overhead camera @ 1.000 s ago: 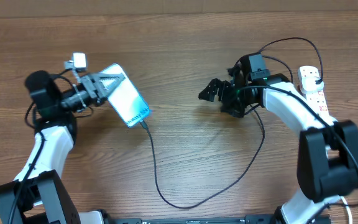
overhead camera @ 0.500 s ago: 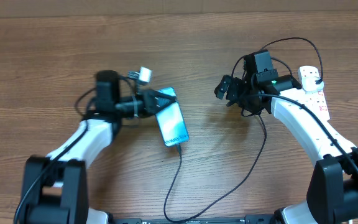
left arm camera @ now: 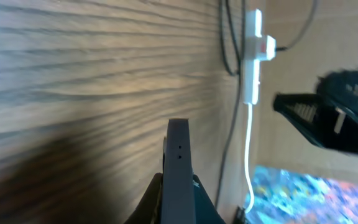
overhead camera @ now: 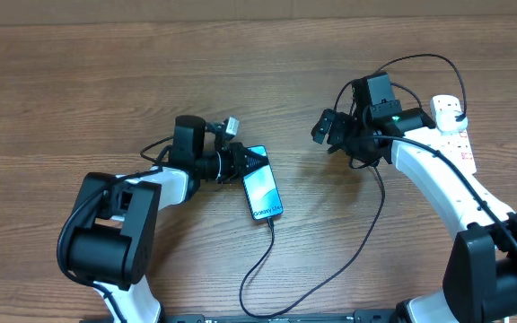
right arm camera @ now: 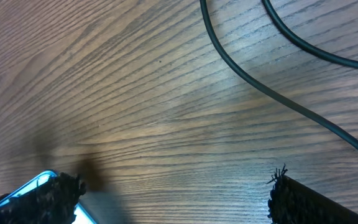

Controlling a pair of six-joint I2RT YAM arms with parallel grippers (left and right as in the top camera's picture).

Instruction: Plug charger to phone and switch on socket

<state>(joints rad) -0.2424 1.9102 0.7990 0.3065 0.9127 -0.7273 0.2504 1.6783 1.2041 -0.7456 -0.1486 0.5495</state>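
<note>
From overhead, charger (overhead camera: 273,235) seemingly enters phone (overhead camera: 262,195); wrist view shows only edge.

One phone (overhead camera: 263,192); one charger (overhead camera: 271,235); one socket (overhead camera: 452,126)

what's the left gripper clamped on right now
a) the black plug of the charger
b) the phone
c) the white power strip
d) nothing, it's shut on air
b: the left gripper is shut on the upper end of the phone, whose blue screen faces up in the overhead view; the left wrist view shows the phone's thin edge pinched between the fingers.
</note>
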